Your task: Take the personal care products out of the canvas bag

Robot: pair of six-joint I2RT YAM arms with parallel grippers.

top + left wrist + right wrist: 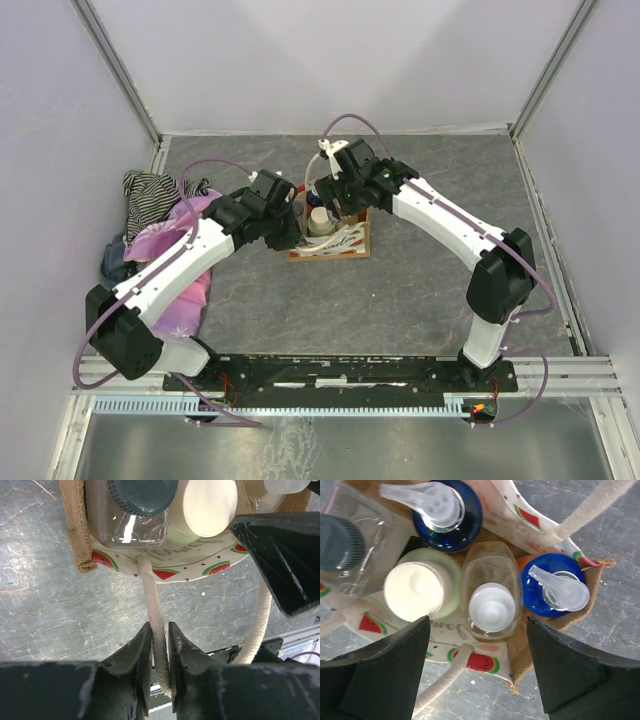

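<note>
1. The left gripper [160, 632] is pinched on one cream rope handle [156, 605] of the canvas bag [350, 243] at mid-table. This is judged a steadying hold.
2. The right gripper [477, 625] is spread wide and empty, directly above the white-capped bottle [491, 607] — apparently lined up for extraction.
3. The personal care products, five in all, stand upright inside the bag, packed touching one another.
4. The bottle bodies below the caps are hidden, the label lettering is cut off, and in the overhead view both arms cover most of the bag.
</note>
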